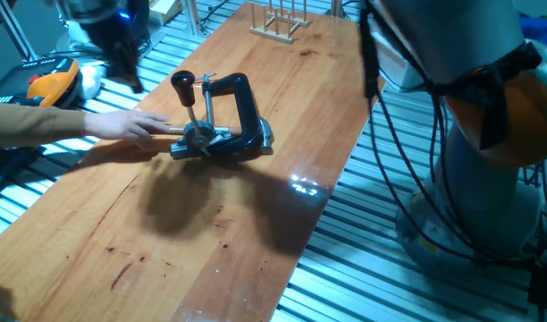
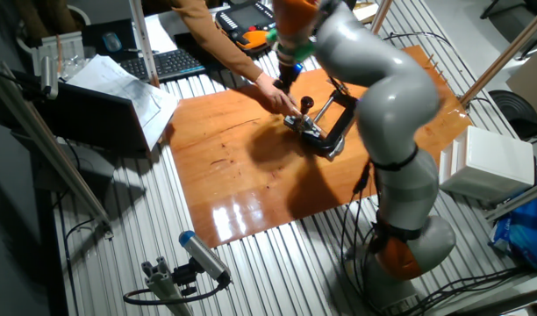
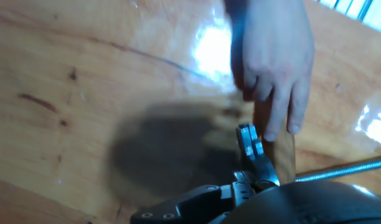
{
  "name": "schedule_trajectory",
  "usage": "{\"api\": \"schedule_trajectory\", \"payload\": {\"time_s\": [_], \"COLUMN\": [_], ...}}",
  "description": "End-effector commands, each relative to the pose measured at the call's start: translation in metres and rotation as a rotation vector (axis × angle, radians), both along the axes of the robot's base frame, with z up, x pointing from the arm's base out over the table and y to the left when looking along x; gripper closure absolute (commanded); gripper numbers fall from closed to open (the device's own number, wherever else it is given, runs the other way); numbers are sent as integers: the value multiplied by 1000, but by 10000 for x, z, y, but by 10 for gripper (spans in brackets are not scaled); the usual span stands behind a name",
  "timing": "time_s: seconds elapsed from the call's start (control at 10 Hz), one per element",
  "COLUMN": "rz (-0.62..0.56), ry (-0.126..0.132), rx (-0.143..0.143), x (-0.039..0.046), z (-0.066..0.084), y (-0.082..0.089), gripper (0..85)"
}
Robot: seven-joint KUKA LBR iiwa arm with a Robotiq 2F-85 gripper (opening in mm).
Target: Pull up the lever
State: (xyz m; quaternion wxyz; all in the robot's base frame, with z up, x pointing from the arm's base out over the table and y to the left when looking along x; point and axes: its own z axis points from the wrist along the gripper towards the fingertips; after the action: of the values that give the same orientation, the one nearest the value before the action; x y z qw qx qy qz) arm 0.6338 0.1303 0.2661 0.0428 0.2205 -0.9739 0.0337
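Observation:
The lever stands nearly upright, its dark red-brown knob (image 1: 183, 83) on a thin silver arm (image 1: 192, 112) that runs down to a small silver hub (image 1: 199, 137). It is fixed to a black C-clamp (image 1: 240, 114) on the wooden table (image 1: 256, 224). The knob also shows in the other fixed view (image 2: 308, 103). My gripper (image 2: 289, 74) hangs above and behind the lever, apart from it, and is dark and blurred (image 1: 122, 49). Its jaws cannot be made out. The hand view shows silver lever metal (image 3: 248, 142) and a person's fingers.
A person's hand (image 1: 130, 125) reaches in from the left and holds a pale wooden handle (image 3: 281, 152) beside the hub. The clamp's threaded rod (image 3: 343, 168) runs off to the right. A wooden rack (image 1: 278, 22) stands at the table's far end.

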Motion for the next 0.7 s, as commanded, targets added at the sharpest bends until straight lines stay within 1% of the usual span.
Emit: {"api": "schedule_trajectory", "payload": {"time_s": [0.0,0.1,0.2,0.3,0.4,0.5,0.6], "rz": [3,4,4,3,3,3,4], "ry": [-31,-41,-47,-40,-51,-51,-46], "rx": [-10,3,8,28,8,-6,-12], "x": [92,96,87,70,42,23,-6], "z": [184,185,165,135,110,78,40], "y": [715,814,894,970,1068,1156,1229], "gripper": [850,850,850,850,850,850,850]}}
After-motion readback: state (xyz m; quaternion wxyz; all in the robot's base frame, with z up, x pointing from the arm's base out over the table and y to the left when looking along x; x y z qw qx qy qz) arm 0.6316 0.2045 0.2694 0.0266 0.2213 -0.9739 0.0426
